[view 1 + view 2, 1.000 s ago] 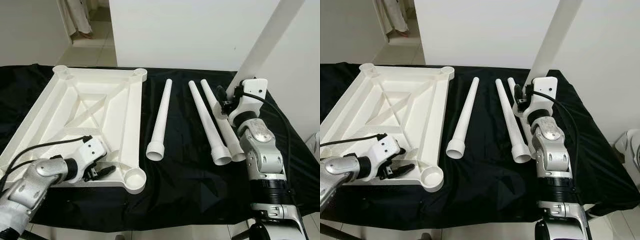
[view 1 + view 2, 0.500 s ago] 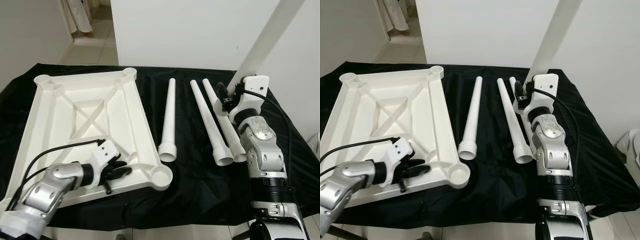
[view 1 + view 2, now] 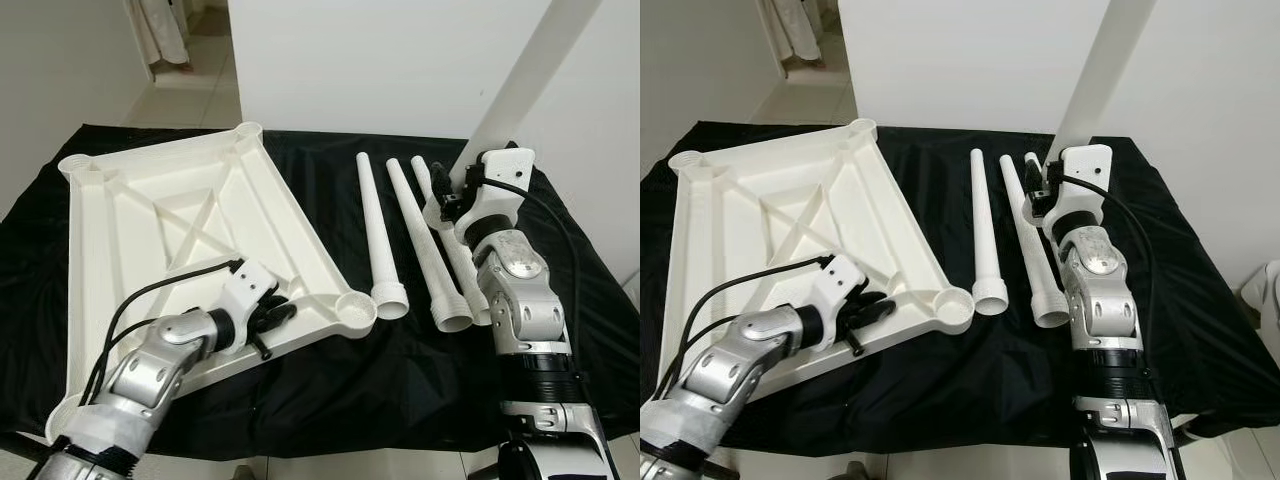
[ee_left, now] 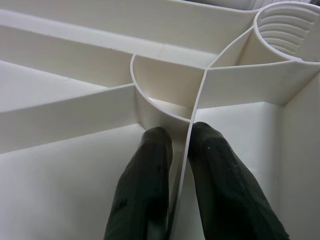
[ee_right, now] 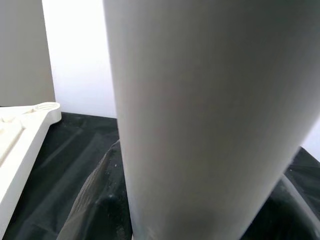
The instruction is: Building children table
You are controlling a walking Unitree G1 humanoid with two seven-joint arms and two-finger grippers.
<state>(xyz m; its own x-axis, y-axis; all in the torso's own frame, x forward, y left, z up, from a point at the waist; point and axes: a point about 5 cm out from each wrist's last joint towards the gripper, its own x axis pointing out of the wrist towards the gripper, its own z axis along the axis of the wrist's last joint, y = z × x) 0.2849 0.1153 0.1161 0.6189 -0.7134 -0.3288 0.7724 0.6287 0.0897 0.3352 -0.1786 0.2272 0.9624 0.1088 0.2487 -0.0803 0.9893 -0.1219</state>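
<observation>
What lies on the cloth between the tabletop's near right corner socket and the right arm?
Three white table legs: the nearest one has its wide end right beside the corner socket, then a second, then a third partly behind the right arm, in the left eye view.

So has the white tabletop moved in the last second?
Yes. The tabletop, gripped by the left gripper, has swung its near corner rightward, almost touching the nearest leg tube.

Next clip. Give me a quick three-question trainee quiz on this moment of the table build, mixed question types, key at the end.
1. True or false: the left tool is shut on a rib of the upturned tabletop.
2. How many table legs lie flat on the black cloth?
3. The right tool holds: A) a raised leg B) a screwdriver C) nothing.

Key: 1 true; 2 three; 3 A.
</observation>
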